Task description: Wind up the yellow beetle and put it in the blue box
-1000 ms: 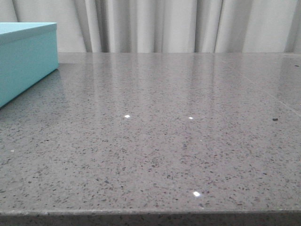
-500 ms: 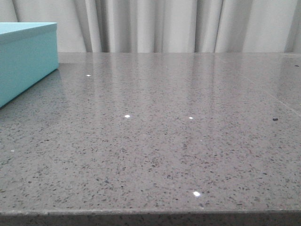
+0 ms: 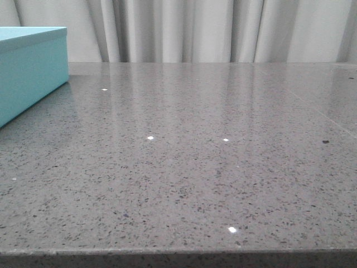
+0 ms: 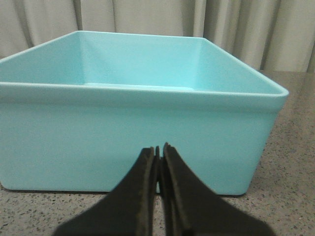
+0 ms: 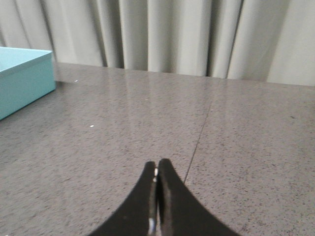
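Soft, even light — fairly bright, no hard shadows. The polished grey table mirrors the pale curtain in faint vertical streaks and carries a few pinpoint glints. Both wrist views are slightly soft — near fingers blurred, dark silhouettes.

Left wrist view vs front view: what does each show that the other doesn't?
Only the left wrist view shows the left gripper, jaws shut on nothing, and the inside of the light turquoise-blue rectangular box, open-topped; no yellow toy car shows in the visible part of it. Only the front view shows the wide stretch of grey speckled stone table with a small dark speck near its right edge; there the box is just a corner at far left. Both share the box, the table and the pale curtain. Neither shows the car.
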